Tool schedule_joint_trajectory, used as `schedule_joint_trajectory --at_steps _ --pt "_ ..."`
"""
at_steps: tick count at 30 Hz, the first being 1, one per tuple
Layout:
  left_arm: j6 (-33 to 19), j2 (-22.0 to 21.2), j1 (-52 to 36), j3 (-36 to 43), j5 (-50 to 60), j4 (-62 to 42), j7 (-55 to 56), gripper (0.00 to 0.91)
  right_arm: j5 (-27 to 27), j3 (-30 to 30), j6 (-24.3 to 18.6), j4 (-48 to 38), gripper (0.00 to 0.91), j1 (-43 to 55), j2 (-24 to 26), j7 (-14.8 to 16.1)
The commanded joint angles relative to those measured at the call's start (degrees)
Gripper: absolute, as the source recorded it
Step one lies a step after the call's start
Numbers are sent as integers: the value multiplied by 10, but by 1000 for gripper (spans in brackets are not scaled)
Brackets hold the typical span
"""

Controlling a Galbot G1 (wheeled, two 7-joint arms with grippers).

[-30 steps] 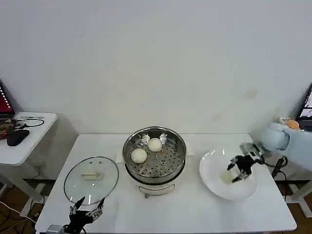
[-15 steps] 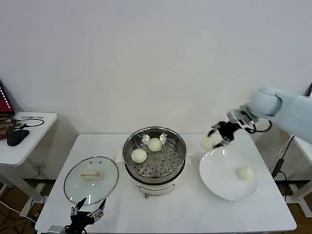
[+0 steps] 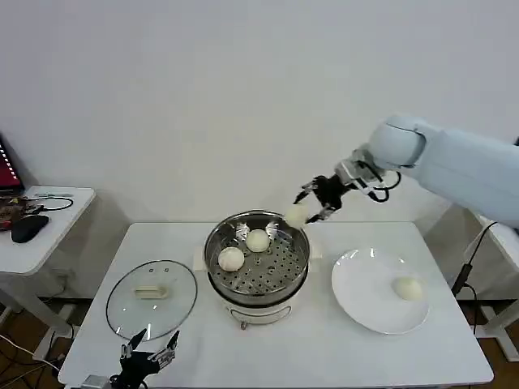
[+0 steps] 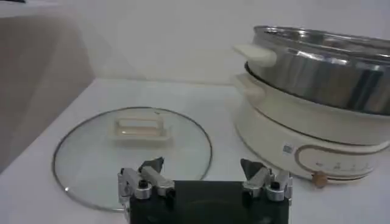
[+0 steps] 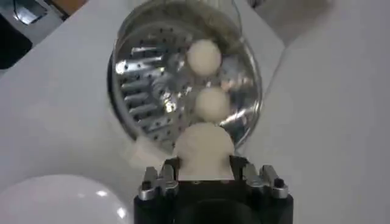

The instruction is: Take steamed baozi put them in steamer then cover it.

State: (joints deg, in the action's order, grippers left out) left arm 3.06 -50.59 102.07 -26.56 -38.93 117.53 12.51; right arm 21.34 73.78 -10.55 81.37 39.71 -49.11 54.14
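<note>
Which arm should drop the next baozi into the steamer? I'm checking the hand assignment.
The right. The right gripper already holds a baozi at the steamer rim, while the left gripper waits open near the cover.

Steamer: polished stainless steel, mirror-bright perforated tray, glossy cream plastic base. Cover, at steamer's 9 o'clock: clear smooth glass, thin metal rim, matt cream plastic handle. Steamed baozi between right gripper fingers: smooth matt dough. Plate, at steamer's 3 o'clock: glossy white. Tabletop: smooth matt white. Left gripper: black-tipped metal fingers, black body.
</note>
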Motion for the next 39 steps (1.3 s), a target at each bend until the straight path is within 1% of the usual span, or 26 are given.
schedule_joint_trajectory --at_steps 1,2,7,11,13,17,22,25,31,34,39 --pt "0 0 3 -1 0 2 -1 907 -23 -12 -54 14 574 -8 -50 -26" --pt "0 0 4 -2 0 2 -1 907 -34 -11 -62 21 574 -12 -53 -29" --pt "-1 -2 9 -4 1 4 -1 907 -60 -7 -76 44 574 -21 -57 -41" --pt "-1 -2 9 -4 2 5 -1 907 -93 -2 -91 63 574 -27 -62 -48" --pt "-1 -2 9 -4 2 5 -1 907 -98 1 -94 65 574 -28 -65 -51" --pt "-1 -2 8 -4 2 5 -1 907 -127 8 -108 64 574 -34 -69 -54" --pt "-1 0 7 -4 2 4 -1 907 -148 20 -118 76 574 -39 -69 -59" --pt "0 1 6 -4 2 3 -1 907 -180 24 -130 83 574 -45 -66 -63" --pt "-1 1 6 -3 1 2 -1 907 -215 33 -142 96 574 -54 -62 -66" --pt "-1 1 5 -2 1 1 -1 907 -237 34 -149 91 574 -60 -66 -68" --pt "0 0 7 -2 2 5 -1 907 -259 35 -158 84 574 -69 -72 -71"
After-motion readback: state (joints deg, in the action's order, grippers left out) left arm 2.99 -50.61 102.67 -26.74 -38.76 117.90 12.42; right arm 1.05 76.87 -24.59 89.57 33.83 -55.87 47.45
